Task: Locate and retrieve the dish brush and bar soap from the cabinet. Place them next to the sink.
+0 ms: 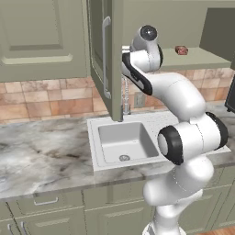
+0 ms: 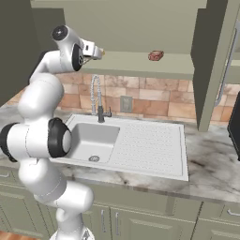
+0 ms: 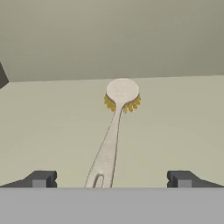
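Tool [image 3: 112, 179] wide open at the cabinet [image 2: 140, 63] shelf, fingers either side of the brush [image 3: 114, 127] handle, gripping nothing. Brush flat on shelf; soap [image 2: 156, 56] farther right along it, above the sink [image 2: 140, 140].

Marble counter [image 1: 41, 156], tiled backsplash [image 1: 46, 98]

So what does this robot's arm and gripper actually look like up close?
The arm is glossy white, built of fat rounded segments with black bands and dark round caps at the joints. No loose cables show. The gripper ends in two small dark grey, blocky fingertips.
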